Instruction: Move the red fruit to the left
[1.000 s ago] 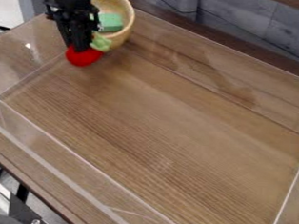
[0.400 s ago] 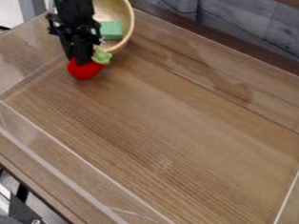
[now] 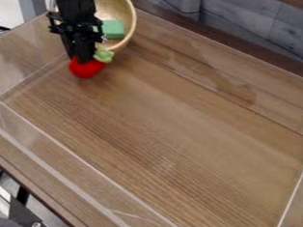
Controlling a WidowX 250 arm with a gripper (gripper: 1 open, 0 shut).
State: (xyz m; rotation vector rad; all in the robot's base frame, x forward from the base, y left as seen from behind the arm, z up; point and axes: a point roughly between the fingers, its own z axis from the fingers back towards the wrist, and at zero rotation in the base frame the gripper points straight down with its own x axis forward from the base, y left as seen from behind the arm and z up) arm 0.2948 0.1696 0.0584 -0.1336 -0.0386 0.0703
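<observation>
red fruit (image 3: 85, 68): small, round, bright red toy piece with a green leafy bit (image 3: 102, 55) at its upper right; it sits at the far left of the wooden worktop (image 3: 180, 117), just in front of the tan wooden bowl (image 3: 119, 12).
claw (image 3: 81, 55): black, pointing straight down, its tips right over the top of the red fruit; the jaws look drawn narrow and appear to be pinching the fruit from above, though the contact itself is hidden by the claw body.
fruit against worktop: whether it rests on the wood or hangs just clear of it cannot be told.
likely handling: judged light and rigid, a hollow plastic or painted toy; the smooth rounded skin could slip or roll out of a narrow pinch.
where to hold: across the widest part of the red body, jaws on opposite sides; the leafy bit is judged too small and off-centre to trust.
fragility: low; a drop would probably only set it rolling.
bowl contents: a flat light-green piece (image 3: 114, 28) lies inside, apart from the fruit.
surround: clear plastic walls (image 3: 29, 50) fence the worktop.
brands, labels, writing: none legible on any item.
</observation>
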